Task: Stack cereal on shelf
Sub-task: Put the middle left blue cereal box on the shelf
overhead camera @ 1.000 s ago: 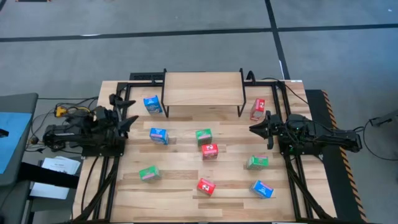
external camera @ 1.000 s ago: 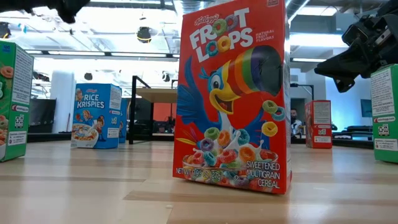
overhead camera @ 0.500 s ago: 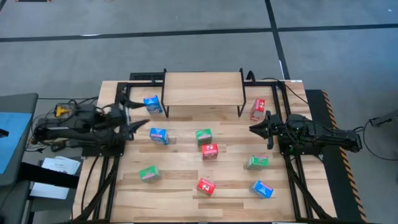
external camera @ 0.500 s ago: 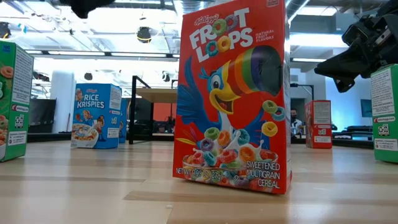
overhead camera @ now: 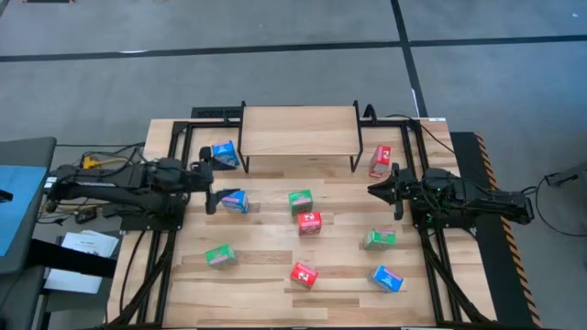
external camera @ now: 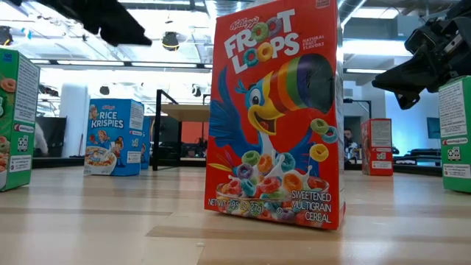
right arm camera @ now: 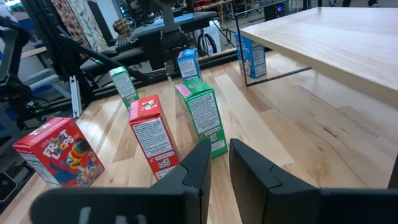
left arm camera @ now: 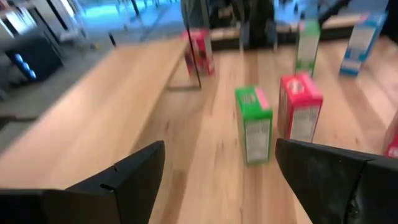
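Note:
Several small cereal boxes stand upright on the plank table, among them a blue one (overhead camera: 235,200), a green one (overhead camera: 300,200) and a red one (overhead camera: 310,221) near the middle. The shelf (overhead camera: 299,131), a light-wood board on black legs, stands at the far edge with nothing on it. My left gripper (overhead camera: 209,181) hangs open just left of that blue box, above the table; its wrist view looks between the fingers at the green box (left arm camera: 254,124) and the red box (left arm camera: 300,106). My right gripper (overhead camera: 374,190) waits slightly open at the right side, over the table.
Another blue box (overhead camera: 225,153) stands by the shelf's left leg and a red one (overhead camera: 381,160) by its right leg. Toward the near edge stand a green (overhead camera: 218,256), a red (overhead camera: 304,274), a blue (overhead camera: 386,278) and another green box (overhead camera: 379,238).
My left gripper has reached out from the table's left edge toward the right, up to the blue box near the middle, and has tipped as the arm stretched. It has stayed open. No box has moved.

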Available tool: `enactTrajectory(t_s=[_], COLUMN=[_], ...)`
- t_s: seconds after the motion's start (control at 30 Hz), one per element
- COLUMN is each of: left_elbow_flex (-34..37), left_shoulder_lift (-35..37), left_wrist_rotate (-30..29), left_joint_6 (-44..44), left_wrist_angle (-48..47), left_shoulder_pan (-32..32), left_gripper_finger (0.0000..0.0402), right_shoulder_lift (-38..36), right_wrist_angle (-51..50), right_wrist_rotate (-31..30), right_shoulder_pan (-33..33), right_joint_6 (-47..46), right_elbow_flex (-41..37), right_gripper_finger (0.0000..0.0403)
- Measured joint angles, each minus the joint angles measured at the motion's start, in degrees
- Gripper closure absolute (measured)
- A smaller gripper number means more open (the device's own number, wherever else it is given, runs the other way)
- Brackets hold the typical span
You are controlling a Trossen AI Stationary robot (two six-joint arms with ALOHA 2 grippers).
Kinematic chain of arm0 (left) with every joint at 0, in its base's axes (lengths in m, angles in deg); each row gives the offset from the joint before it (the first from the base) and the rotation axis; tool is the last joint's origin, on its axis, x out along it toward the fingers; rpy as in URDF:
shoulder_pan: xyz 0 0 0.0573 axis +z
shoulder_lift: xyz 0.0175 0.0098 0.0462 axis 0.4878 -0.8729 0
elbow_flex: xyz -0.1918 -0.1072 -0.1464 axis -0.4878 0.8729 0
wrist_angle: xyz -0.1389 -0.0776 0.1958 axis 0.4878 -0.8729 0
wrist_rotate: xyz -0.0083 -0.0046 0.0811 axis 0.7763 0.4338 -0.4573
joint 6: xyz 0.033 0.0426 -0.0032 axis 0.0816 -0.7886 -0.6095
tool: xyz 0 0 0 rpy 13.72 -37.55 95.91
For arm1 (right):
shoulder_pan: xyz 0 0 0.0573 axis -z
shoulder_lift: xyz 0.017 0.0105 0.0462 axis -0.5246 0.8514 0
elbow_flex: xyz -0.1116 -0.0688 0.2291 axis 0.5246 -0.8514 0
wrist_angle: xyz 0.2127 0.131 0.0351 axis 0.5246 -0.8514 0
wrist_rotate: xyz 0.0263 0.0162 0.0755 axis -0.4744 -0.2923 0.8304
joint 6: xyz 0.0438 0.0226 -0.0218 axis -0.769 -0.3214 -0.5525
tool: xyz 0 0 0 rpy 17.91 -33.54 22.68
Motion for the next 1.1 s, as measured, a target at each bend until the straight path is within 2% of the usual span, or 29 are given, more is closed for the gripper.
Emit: enactTrajectory(t_s=[0.27, 0.63, 1.1], left_elbow_flex=[0.02, 0.02, 0.02], left_shoulder_lift=[-4.65, -10.13, -11.31], left_wrist_rotate=[2.75, 3.08, 3.06], left_joint_6=[2.59, 7.30, 9.15], left_wrist_angle=[-3.22, -8.37, -15.09], left_shoulder_pan=[-0.02, -0.02, -0.02], left_gripper_finger=[0.0103, 0.0103, 0.0103], right_shoulder_lift=[0.00, 0.00, 0.00], right_wrist_angle=[0.00, 0.00, 0.00], right_wrist_rotate=[-0.02, -0.01, -0.02], right_shoulder_pan=[0.00, 0.00, 0.00], right_joint_6=[0.00, 0.00, 0.00], right_elbow_flex=[0.00, -0.01, -0.02], right_gripper_finger=[0.0321, 0.0321, 0.0321])
